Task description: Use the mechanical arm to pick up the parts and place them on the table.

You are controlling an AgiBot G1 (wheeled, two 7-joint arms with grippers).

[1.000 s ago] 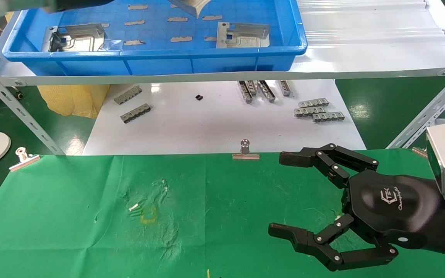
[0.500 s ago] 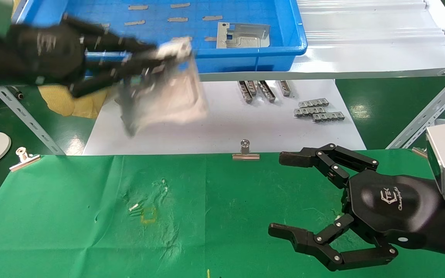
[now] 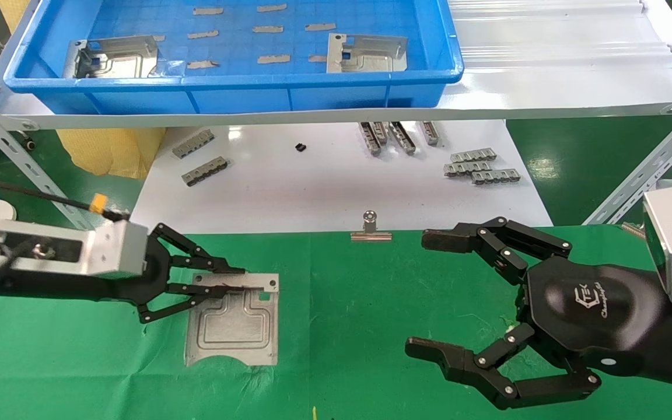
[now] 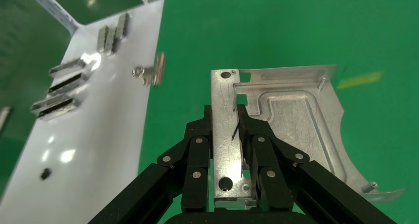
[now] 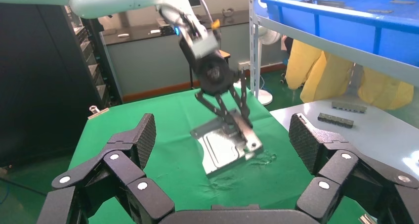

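Left gripper (image 3: 237, 280): I see it low over the left part of the green table (image 3: 371, 303), clenched on the far flanged edge of a metal plate (image 3: 234, 326); in the left wrist view the fingers (image 4: 200, 145) pinch that flange from both sides.
Plate in the grip: it is held above the green cloth — arc-notched edge toward me; from the right wrist view it looks tilted.
Right gripper (image 3: 429, 294): parked over the right part of the table, fingers spread wide, holding nothing.
Blue bin (image 3: 254, 87): on the white shelf (image 3: 546, 58) beyond the table, with two more plates inside — one at the left (image 3: 114, 55), one nearer the middle (image 3: 365, 52).
White board (image 3: 336, 186): under the shelf, carrying small grey comb strips (image 3: 479, 166).
Binder clip (image 3: 371, 227): on the table's far edge, near the middle.
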